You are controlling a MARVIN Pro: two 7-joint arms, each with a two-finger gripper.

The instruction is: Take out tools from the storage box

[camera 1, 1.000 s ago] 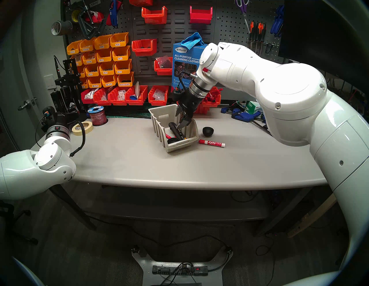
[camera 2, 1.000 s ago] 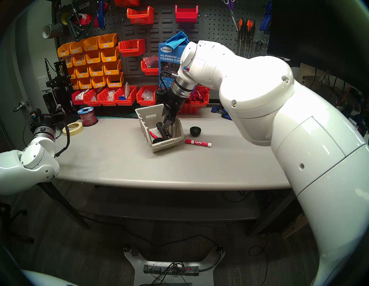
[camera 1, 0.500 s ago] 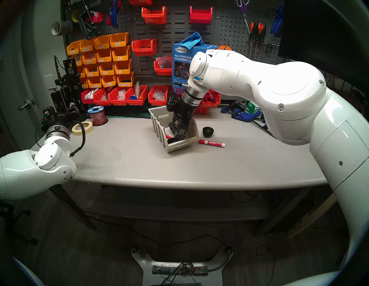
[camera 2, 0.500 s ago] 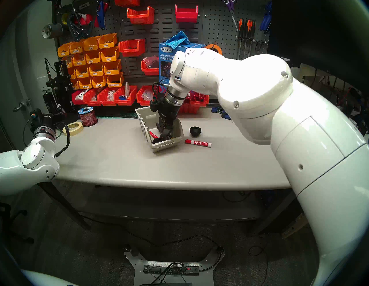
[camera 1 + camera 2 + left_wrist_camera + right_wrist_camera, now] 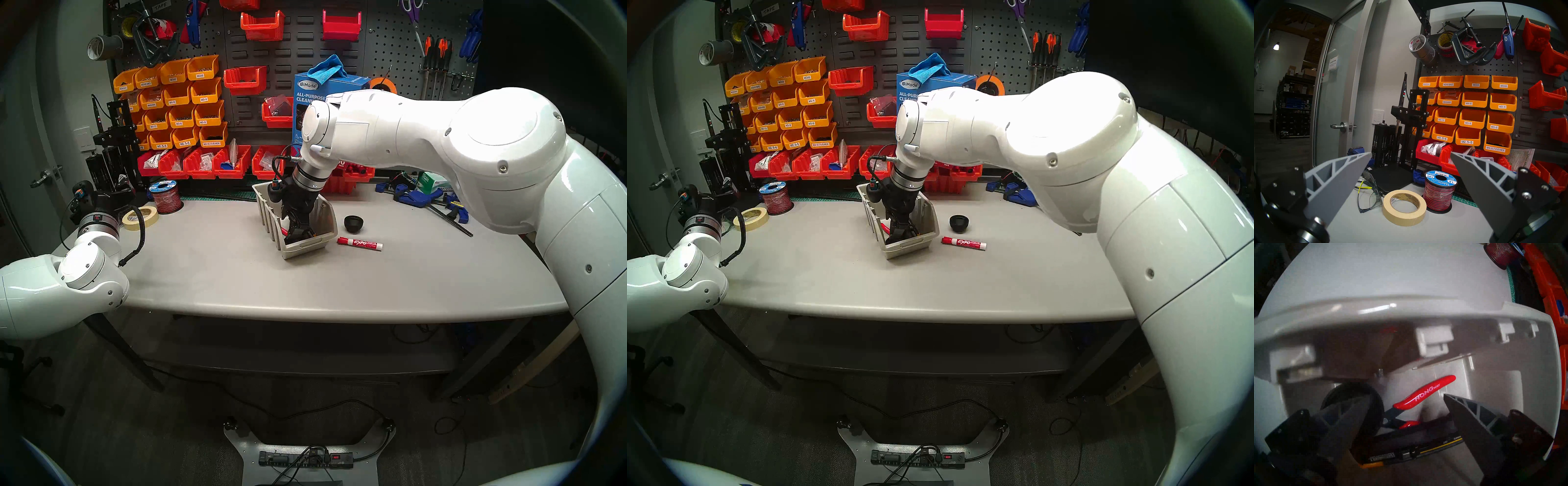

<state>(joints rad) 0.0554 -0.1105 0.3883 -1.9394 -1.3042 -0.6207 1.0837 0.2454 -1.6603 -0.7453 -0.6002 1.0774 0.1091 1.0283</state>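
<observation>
The right gripper [image 5: 1405, 414] is inside the beige storage box [image 5: 325, 209], jaws apart over the long black tool [image 5: 1407, 449] and red-handled tool [image 5: 1423, 395]. The left gripper [image 5: 1411, 158] stays wide open at the table's left. The Expo marker [image 5: 360, 243] and one black cup [image 5: 353, 224] lie right of the box.

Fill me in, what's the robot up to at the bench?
It's emptying the beige bin. The marker and one black cup already lie on the table. The right gripper is down inside the bin, jaws apart over the black tool, the red-handled cutters and a second cup, nothing gripped yet. The left gripper is idle and open.
</observation>
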